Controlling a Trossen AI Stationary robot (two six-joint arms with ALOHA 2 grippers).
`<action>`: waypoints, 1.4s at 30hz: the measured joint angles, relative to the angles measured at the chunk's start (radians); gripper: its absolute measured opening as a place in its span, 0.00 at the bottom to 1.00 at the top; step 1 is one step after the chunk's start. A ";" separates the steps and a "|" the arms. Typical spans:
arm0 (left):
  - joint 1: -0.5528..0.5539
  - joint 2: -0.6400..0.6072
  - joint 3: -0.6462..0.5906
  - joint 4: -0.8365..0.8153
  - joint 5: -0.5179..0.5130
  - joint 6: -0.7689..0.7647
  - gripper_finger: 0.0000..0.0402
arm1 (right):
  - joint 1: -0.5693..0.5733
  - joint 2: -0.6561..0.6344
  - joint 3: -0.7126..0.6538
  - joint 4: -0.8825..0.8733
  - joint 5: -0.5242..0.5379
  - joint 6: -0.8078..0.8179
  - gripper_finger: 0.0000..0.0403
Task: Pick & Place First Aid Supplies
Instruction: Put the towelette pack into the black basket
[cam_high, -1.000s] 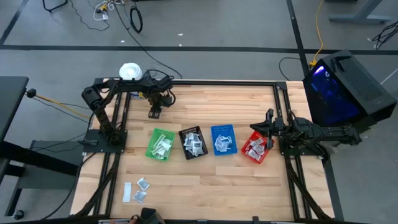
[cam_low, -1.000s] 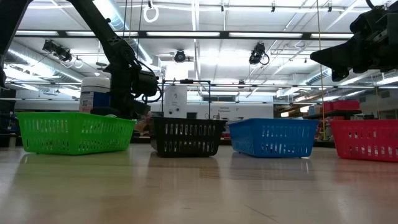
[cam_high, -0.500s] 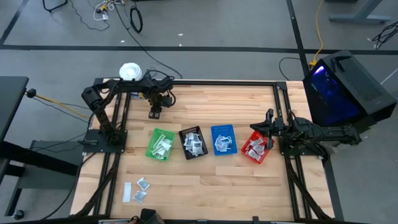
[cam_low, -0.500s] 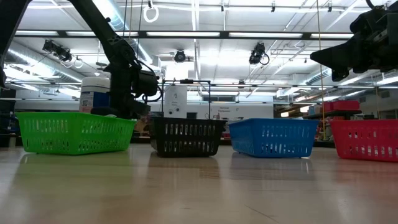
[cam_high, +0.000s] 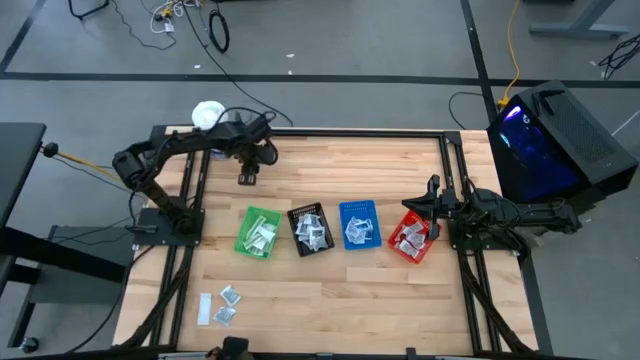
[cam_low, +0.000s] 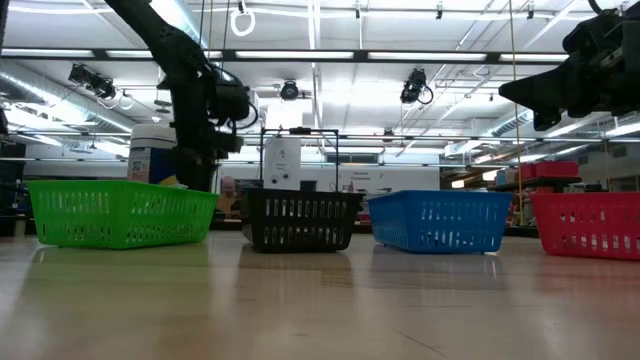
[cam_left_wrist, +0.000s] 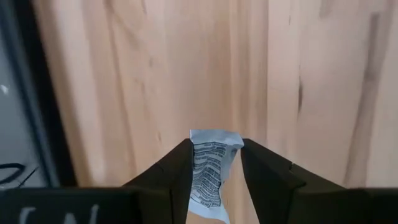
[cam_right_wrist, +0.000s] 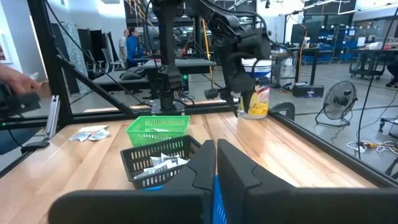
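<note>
Pale wood planks make up the table (cam_high: 330, 300), framed by dark rails. At its near left corner three loose sachets (cam_high: 220, 305) lie flat on the boards, well apart from the bins. At the far left corner a white cylindrical tub (cam_high: 207, 114) stands upright, its yellow and blue label showing in the right wrist view (cam_right_wrist: 258, 93).

Just right of the tub, the left gripper (cam_high: 247, 176) hangs over the far part of the table, above the bare boards. In the left wrist view its two dark fingers (cam_left_wrist: 177, 171) stand narrow, pinching a small white printed sachet (cam_left_wrist: 209, 171) between them, the packet's top edge sticking out past the fingertips over the wood.

Nearer the middle, four small bins sit in a row. The green bin (cam_high: 258, 231) comes first and holds several pale packets. Just beside it the black bin (cam_high: 311, 228) is piled with silvery and white sachets. Next, the blue bin (cam_high: 359, 224) holds a small heap of white packets. Last in the row, the red bin (cam_high: 411, 238) stands tilted against the others' line and holds a few white packets as well.

Above the red bin's far right side waits the right gripper (cam_high: 433, 192), its fingers (cam_right_wrist: 239, 171) pressed together with nothing between them. In the low view it hangs high over the red bin (cam_low: 585, 224).
</note>
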 joint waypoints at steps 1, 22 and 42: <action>-0.006 -0.016 0.000 0.000 0.000 -0.015 0.36 | 0.000 0.000 0.000 0.000 0.000 0.000 0.06; -0.363 -0.111 0.004 0.048 0.028 -0.331 0.36 | 0.000 0.000 0.000 0.000 0.000 0.000 0.06; -0.580 -0.111 0.142 0.264 0.178 -0.511 0.36 | 0.000 0.000 0.000 0.000 0.000 0.000 0.06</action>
